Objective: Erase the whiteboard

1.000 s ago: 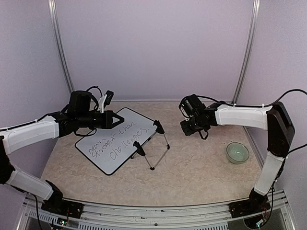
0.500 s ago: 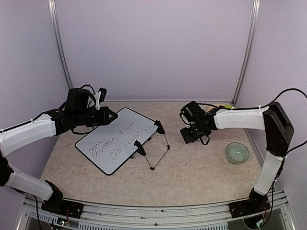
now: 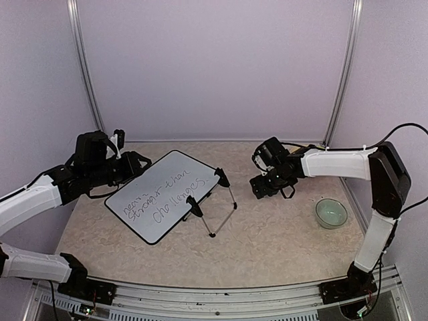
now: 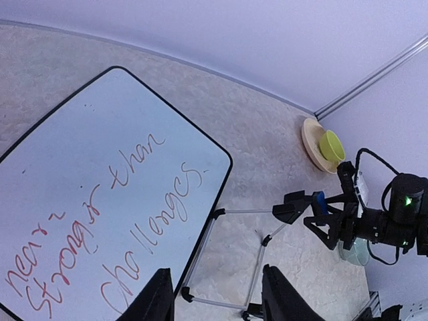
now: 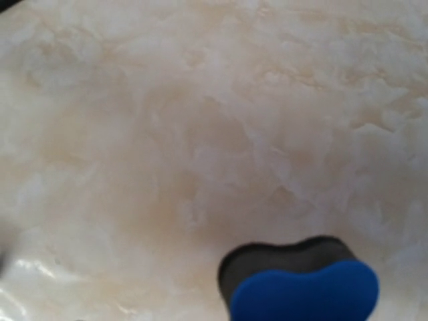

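Flat on the table (image 3: 281, 234), left of centre: whiteboard (image 3: 162, 194), writing unwiped, long axis near-left to far-right. At its far-left edge, nearest: left gripper (image 4: 215, 284), jaws apart, empty. Well off right: right gripper (image 3: 261, 188) with blue eraser (image 5: 304, 291); cannot tell whether clamped or loose.

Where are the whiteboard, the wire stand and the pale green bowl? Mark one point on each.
whiteboard (image 3: 162, 194), top view, middle of its written face.
wire stand (image 3: 194, 208), top view, its near black clip.
pale green bowl (image 3: 332, 213), top view, its inner bottom.
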Controlling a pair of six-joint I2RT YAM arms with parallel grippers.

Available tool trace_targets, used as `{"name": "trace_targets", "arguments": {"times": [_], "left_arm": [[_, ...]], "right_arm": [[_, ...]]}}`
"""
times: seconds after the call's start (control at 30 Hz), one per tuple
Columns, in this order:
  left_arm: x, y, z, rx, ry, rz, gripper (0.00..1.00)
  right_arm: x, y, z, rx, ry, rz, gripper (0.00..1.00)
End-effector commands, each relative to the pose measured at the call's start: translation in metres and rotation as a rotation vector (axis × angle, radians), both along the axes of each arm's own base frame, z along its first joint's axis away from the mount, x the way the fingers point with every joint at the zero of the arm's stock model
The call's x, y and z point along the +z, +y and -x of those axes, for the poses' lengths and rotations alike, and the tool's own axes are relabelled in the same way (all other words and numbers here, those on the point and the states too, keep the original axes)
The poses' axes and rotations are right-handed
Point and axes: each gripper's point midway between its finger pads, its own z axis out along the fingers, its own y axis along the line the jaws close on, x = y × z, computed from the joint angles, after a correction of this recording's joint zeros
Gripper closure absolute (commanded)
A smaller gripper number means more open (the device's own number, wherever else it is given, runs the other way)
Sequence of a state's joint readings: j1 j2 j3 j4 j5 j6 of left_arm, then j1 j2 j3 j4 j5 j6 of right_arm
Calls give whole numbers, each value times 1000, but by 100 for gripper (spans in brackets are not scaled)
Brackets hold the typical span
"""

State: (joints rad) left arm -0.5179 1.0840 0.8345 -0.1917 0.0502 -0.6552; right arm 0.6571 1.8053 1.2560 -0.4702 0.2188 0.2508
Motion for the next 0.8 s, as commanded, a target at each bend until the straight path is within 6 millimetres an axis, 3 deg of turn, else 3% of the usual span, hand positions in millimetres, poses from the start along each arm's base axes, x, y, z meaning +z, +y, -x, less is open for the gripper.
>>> {"name": "trace_targets", "arguments": {"times": [0.0,0.13,0.33,0.5,0.63,0.77], "left_arm": [[2,12,1,74,-4,46,53],[-7,21,4,113,12,39,49],[-8,22,0,120,11,49,48],[-13,-5,-2,19,36,63,55],[-22,-36,6,-57,50,36,57],[-33,-70,19,-128,75,21,64]], "right_arm": [[20,1,-4,2,-18,-101,20],[26,1,-3,6,-28,-113,22],[67,7,0,37,-100,-199,30],[100,4,8,53,-154,-236,45],[127,1,19,66,-201,-274,57],[149,3,32,94,-231,-295,61]]}}
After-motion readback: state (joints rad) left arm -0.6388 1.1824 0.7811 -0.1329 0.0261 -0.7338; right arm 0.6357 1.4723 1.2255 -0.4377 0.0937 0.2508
